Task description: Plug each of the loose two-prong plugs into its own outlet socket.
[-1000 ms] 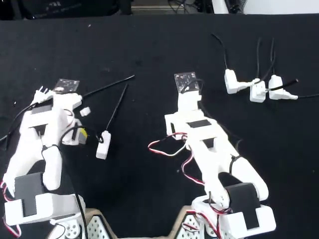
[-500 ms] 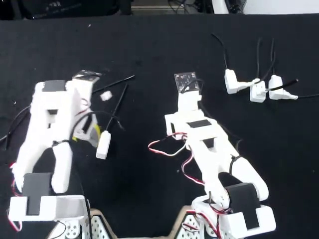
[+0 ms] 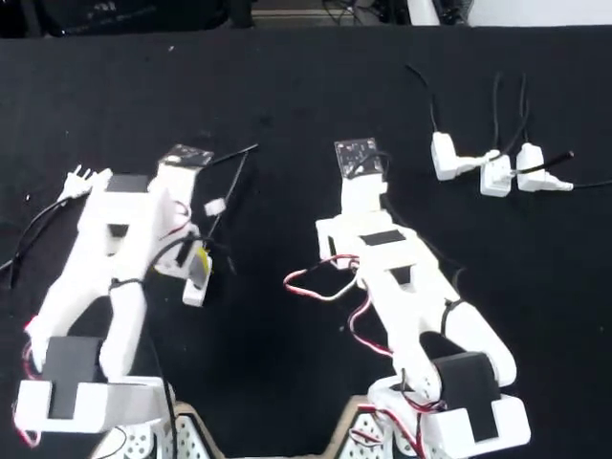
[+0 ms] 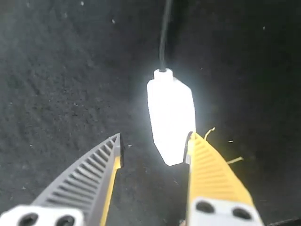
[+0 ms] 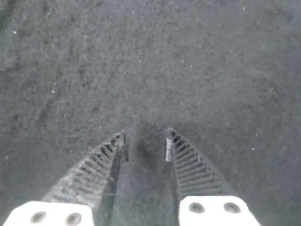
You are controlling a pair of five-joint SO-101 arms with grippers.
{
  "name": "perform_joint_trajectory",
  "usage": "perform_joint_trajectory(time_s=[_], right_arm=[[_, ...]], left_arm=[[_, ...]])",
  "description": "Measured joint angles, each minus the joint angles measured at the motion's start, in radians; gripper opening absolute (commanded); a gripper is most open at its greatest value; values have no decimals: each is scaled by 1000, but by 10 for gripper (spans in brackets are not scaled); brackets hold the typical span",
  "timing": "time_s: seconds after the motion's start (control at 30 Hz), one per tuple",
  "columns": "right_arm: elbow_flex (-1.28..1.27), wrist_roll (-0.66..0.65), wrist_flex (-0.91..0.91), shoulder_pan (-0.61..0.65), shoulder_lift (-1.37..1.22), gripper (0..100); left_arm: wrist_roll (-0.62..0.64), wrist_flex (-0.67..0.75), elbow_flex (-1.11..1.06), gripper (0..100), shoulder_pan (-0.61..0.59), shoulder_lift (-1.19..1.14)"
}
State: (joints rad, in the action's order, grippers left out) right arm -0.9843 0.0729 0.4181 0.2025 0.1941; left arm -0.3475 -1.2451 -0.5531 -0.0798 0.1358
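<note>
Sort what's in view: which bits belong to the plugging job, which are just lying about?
Job: corded white connector between the open fingers of the left gripper; two-prong plug; outlet group.
Lying about: black cloth; clutter behind the table.

We find the white plastic socket block [image 4: 170,120] on the black cloth worktop [image 3: 287,86], one end between our left claw's [image 4: 154,136] fingers. The white two-prong plug [image 3: 76,176] lies far left and three white plastic blocks [image 3: 492,167] far right.
</note>
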Motion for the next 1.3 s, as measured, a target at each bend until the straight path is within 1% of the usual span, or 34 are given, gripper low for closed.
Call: perform_joint_trajectory(time_s=[0.1,0.2,0.27,0.37,0.5,0.57,0.67,0.83,0.93,1.03,1.13,1.2,1.3], right_arm=[[0,0,0,0,0,125],[0,0,0,0,0,125],[0,0,0,0,0,125],[0,0,0,0,0,125],[0,0,0,0,0,125],[0,0,0,0,0,125],[0,0,0,0,0,125],[0,0,0,0,0,125],[0,0,0,0,0,125],[0,0,0,0,0,125],[0,0,0,0,0,125],[0,0,0,0,0,125],[0,0,0,0,0,125]], left_arm=[[-40,57,-40,224,-66,18],[-71,77,-14,224,-164,2],[-97,37,-9,224,-219,-6],[-107,-5,80,224,-288,-5],[-106,-104,176,224,-305,-3],[-104,-138,180,224,-276,-3],[-84,-118,146,224,-226,-3],[-52,25,-32,224,-181,8],[6,121,-115,224,-166,64],[100,144,-163,224,-91,130],[209,140,-196,224,8,193],[273,104,-196,224,60,232],[319,37,-196,224,104,282]])
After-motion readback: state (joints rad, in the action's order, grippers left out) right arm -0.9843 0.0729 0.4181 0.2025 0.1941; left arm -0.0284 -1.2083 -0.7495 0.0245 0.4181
